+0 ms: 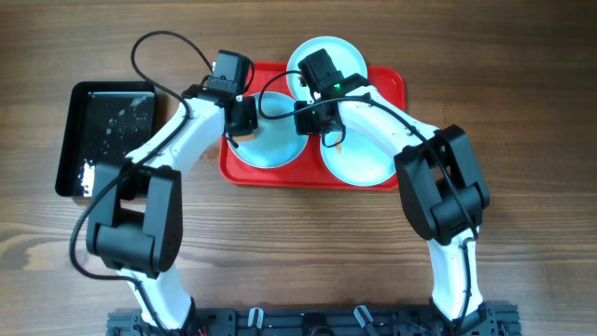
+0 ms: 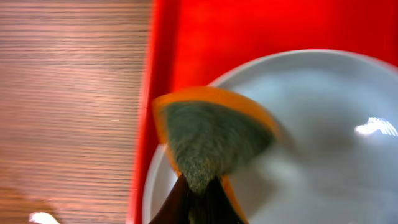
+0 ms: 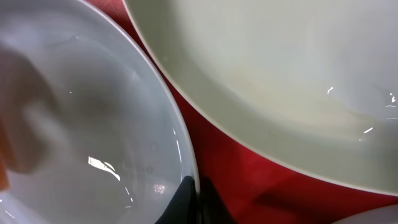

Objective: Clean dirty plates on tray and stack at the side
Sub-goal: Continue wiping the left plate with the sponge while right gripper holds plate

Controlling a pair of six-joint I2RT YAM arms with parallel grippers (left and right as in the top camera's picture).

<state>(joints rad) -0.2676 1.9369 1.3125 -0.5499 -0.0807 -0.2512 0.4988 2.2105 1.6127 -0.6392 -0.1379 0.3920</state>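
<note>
Scrubbing goes best if the sponge (image 2: 211, 137) sweeps flat across the whole left plate (image 1: 275, 149) with light pressure, the far rim held pinned so it cannot skid on the tray (image 1: 387, 84). The left gripper (image 2: 198, 200) pinches the sponge by its narrow end, with the scouring face over the plate's edge. The right gripper (image 3: 194, 198) reaches in from across the tray, its jaws apparently clamped on that plate's rim. The back plate (image 1: 353, 54) and right plate (image 1: 364, 161) also lie on the tray; nothing is stacked aside yet.
</note>
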